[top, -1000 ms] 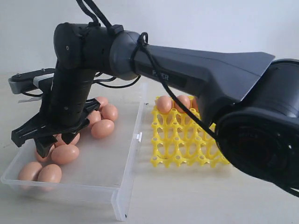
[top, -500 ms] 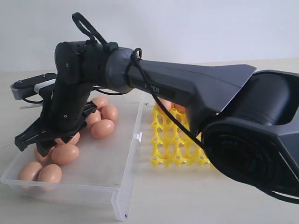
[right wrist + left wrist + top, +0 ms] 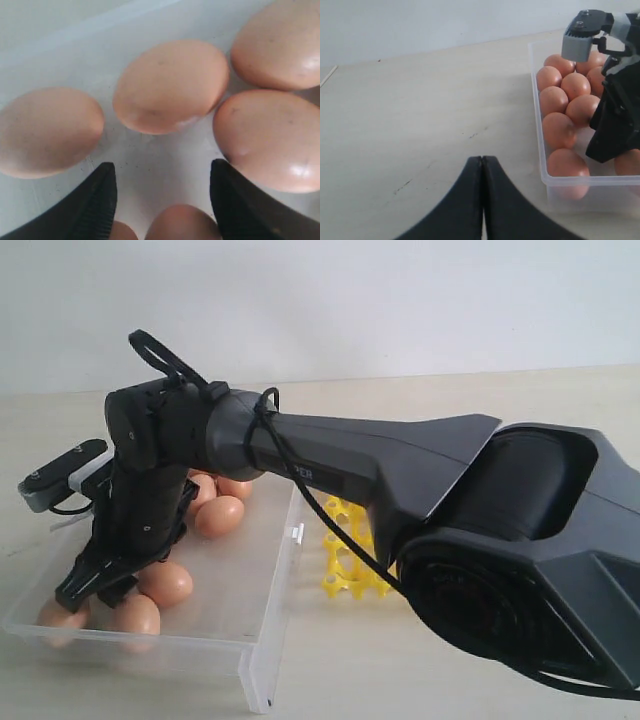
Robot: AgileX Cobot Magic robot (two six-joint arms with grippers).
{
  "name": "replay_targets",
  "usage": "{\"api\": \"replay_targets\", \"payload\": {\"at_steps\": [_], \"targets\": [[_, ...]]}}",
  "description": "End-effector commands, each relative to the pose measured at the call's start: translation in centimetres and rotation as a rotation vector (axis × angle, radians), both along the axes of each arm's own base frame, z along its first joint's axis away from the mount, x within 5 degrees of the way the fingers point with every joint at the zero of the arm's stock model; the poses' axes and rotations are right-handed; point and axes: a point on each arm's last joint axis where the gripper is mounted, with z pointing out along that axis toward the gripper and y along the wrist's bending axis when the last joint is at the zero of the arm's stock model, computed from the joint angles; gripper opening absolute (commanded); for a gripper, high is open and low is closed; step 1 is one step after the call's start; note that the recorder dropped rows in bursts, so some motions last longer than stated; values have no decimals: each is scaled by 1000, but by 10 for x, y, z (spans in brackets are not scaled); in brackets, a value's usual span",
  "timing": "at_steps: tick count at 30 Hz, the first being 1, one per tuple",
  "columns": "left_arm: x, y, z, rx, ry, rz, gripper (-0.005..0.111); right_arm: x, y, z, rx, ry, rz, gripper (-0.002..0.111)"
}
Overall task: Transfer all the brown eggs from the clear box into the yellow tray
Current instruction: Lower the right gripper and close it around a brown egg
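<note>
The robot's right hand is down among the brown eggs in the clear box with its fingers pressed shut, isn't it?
Not shut: the right hand is part open over the brown eggs, as the right wrist view shows. It is indeed down among them in the clear box.

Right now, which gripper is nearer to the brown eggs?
Right. The right gripper hangs open over the brown eggs in the clear box; the left gripper is shut, outside it.
</note>
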Motion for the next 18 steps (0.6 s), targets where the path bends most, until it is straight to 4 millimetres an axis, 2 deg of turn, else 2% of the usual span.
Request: {"api": "replay_targets", "payload": {"at_steps": [1,11,18], "targets": [[0,0,2,-9,-16,-5,0,-1,-3,6,-30,2,11,54],[0,0,2,-9,-16,-5,0,2,-10,43,-27,-88,6,54],[0,0,2,-9,-16,-5,0,3,-11,44,-28,-87,-12,54]]}}
